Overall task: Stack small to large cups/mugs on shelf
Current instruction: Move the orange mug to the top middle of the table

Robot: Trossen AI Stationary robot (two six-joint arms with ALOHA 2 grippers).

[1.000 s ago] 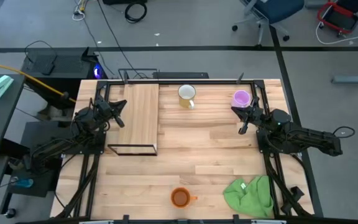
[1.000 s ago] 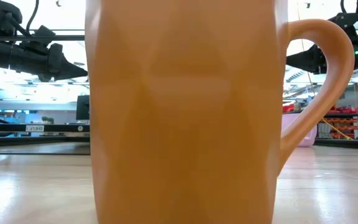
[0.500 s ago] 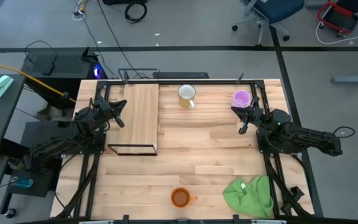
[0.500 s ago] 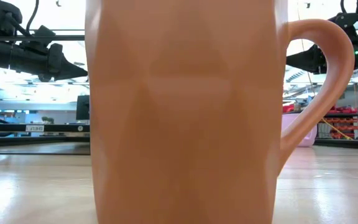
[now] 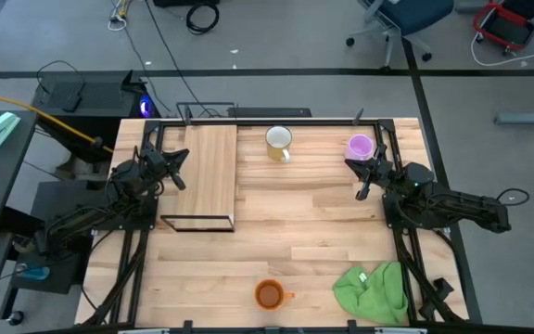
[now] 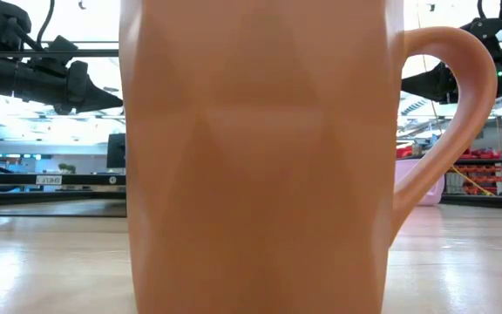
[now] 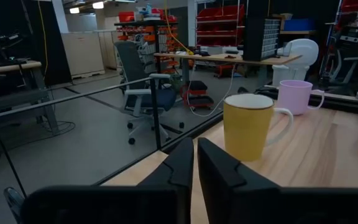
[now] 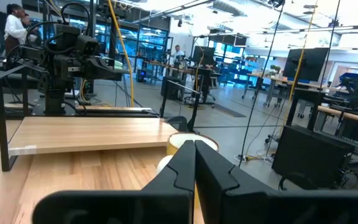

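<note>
The pale yellow mug (image 5: 279,142) stands upright at the table's far edge; it also shows in the left wrist view (image 7: 247,126). The light purple mug (image 5: 360,147) stands to its right, just beyond my right gripper (image 5: 362,174), and shows pink in the left wrist view (image 7: 296,96). The orange mug (image 5: 269,294) stands near the table's near edge and fills the low view (image 6: 260,157). The shelf (image 5: 205,176) stands at the table's left on its black wire frame. My left gripper (image 5: 178,164) hovers at the shelf's left edge. Both grippers are shut and hold nothing.
A crumpled green cloth (image 5: 373,289) lies at the near right corner of the table. Bare wood (image 5: 295,223) spreads across the middle of the table between the shelf and my right arm. A person (image 8: 11,28) shows far off in the room.
</note>
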